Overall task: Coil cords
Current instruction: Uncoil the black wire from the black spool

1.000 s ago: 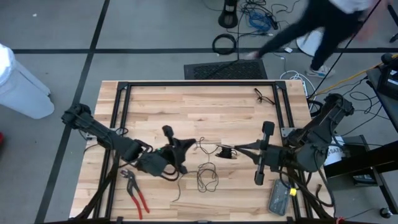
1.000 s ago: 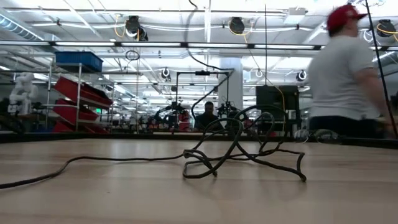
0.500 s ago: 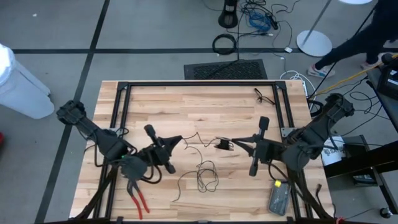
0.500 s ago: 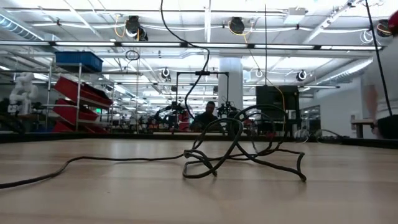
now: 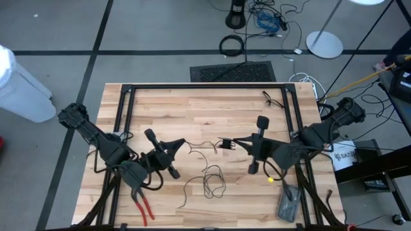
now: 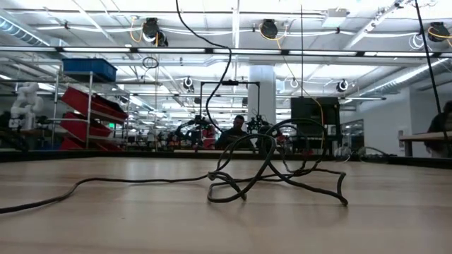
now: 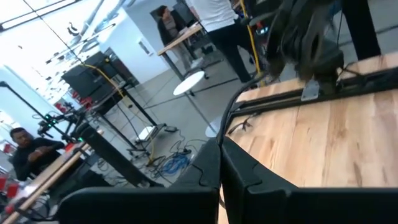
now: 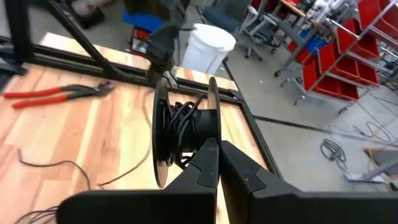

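Right pincer (image 5: 230,142) is clenched and grasping the little spool (image 5: 224,145), just right of table (image 5: 192,109) centre. Left pincer (image 5: 182,142) is clenched too. The thin cord (image 5: 204,146) runs into its tip, so I read it as pinching the cord, though the pinch itself is too small to see.

Key relation, top view: the two tips face each other. My left tip sits at 9 o'clock from the spool, near but apart. The short cord span between them lies on the 9–3 line, a bit wavy and not taut. The rest of the cord lies as a loose tangle (image 5: 213,182) on the wood at about 7 o'clock from the spool, with a tail trailing toward 8 o'clock. The right pincer is nearest the spool and the left is nearest the free run. Winding looks only partly done, judging by how much is loose.

- **Right wrist view:** the spool (image 8: 180,134) stands on edge at my fingertips with several turns already on its hub, which the top view can't resolve. The red pliers (image 8: 56,93) lie far behind it.
- **Low view:** the tangle (image 6: 268,176) humps up in loops, with one strand rising out of the top of the picture. No pincer shows there.
- **Left wrist view:** my shut fingers (image 7: 211,165), the far table edge, my other arm and the room beyond show. I can't pick out any cord.
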Tool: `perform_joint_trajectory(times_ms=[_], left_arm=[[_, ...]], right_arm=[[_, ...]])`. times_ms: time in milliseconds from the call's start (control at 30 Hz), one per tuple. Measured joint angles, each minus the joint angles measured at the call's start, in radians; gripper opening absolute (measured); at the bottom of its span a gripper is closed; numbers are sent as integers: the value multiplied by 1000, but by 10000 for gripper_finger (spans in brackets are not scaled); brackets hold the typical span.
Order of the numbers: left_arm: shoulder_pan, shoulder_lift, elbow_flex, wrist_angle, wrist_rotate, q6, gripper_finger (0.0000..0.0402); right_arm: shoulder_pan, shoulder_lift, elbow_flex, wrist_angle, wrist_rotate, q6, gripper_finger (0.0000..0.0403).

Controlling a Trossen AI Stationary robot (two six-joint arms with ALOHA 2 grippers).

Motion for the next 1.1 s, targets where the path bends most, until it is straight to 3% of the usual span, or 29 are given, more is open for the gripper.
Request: perform_joint_trajectory(times_ms=[533, 1100], left_arm=[[-111, 0, 0, 315, 40, 138, 2], [-115, 1, 0, 397, 488, 130, 2]], right_arm=[[-128, 68, 0, -78, 0, 32, 0], [-253, 132, 0, -82, -21, 88, 0]])
